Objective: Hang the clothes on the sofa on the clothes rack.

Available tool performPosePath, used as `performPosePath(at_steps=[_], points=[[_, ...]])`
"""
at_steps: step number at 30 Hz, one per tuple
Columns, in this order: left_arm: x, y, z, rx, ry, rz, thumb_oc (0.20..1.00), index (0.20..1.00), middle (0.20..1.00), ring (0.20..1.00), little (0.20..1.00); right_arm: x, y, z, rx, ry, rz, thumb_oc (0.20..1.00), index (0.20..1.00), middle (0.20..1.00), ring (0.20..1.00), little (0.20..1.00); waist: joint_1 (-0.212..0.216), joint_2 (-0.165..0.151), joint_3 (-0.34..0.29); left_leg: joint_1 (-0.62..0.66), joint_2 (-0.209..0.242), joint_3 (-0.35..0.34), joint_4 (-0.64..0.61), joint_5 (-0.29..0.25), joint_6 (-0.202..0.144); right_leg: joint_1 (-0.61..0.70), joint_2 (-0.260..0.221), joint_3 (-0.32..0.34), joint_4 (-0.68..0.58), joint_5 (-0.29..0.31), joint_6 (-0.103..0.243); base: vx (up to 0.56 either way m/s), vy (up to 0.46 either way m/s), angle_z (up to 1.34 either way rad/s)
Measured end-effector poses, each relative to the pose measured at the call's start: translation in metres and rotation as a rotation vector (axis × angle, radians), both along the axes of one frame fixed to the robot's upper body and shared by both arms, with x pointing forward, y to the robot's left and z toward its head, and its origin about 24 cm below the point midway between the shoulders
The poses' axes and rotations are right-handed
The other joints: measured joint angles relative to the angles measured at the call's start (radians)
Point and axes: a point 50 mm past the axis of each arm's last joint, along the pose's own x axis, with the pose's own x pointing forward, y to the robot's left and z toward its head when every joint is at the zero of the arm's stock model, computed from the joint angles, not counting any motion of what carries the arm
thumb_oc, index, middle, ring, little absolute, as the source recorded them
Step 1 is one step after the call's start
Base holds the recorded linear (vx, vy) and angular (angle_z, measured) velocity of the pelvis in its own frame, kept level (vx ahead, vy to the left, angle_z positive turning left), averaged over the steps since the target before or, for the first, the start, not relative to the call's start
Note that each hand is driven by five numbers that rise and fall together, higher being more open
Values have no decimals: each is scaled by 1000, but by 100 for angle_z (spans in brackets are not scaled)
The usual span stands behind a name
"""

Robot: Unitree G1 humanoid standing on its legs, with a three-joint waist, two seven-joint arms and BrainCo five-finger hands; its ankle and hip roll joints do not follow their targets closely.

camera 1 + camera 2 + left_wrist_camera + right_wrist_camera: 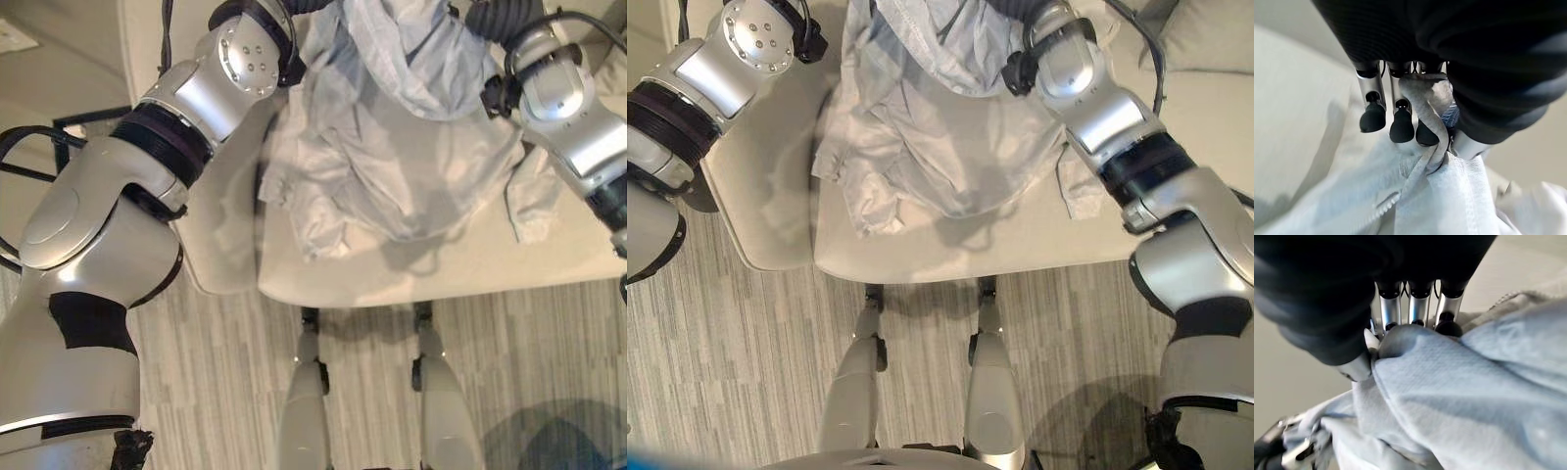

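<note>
A pale blue-white garment (392,166) hangs bunched between my two arms above the sofa seat (470,269), casting a shadow on the cushion. Whether its lower folds touch the seat I cannot tell. My left hand (1401,128) has its fingers curled, and a strip of the garment's edge (1425,117) with a zip is pinched between them and the thumb. Fingers of my right hand (1419,308) are curled over a fold of the same cloth (1459,382), close to the thumb. Both wrists reach up past the far edge of the eye views.
The beige sofa's arm (211,245) lies left of the seat. A back cushion (1205,34) shows at the far right. Grey striped carpet (216,392) covers the floor in front of the sofa. A dark frame (73,122) stands on the floor at the left.
</note>
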Motion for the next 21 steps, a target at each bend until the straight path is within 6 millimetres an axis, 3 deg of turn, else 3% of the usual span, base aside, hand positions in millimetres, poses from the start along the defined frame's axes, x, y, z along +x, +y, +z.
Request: performPosePath(at_steps=[6, 9, 15, 17, 21], points=[[-15, 2, 12, -4, -69, -63, 200, 200, 200, 200, 200, -10, -14, -2, 65, -60, -1, 200, 200, 200, 200, 200, 4, 0, 0, 62, -2, -23, -5, -10, -5, 87, -2, -28, -21, -6, 1, 38, 26, 11], [-25, 2, 15, -24, -102, -117, 200, 200, 200, 200, 200, -18, -30, -2, 98, -88, -22, 200, 200, 200, 200, 200, 20, -1, 0, 102, -4, -33, -1, -13, -8, 138, -2, -42, -21, -13, 0, 55, 30, 12], [-38, 21, 18, -68, -145, -134, 200, 200, 200, 200, 200, -32, -50, 4, 107, -156, -69, 200, 200, 200, 200, 200, 37, -11, -5, 174, 0, -57, 3, -36, -12, 231, 1, -75, -22, -35, -5, 62, 47, 13], [-37, 31, 11, -80, -134, -122, 200, 200, 200, 200, 200, -33, -55, 0, 109, -154, -87, 200, 200, 200, 200, 200, 50, -36, -49, 178, 6, -55, 7, -57, -13, 245, 3, -88, -23, -59, -7, 88, 118, 16], [-52, 48, 17, -89, -178, -123, 200, 200, 200, 200, 200, -42, -55, 12, 109, -207, -69, 200, 200, 200, 200, 200, 73, -77, -68, 187, 4, -56, 12, -56, -8, 269, -1, -108, -23, -58, -8, 84, 127, 12]])
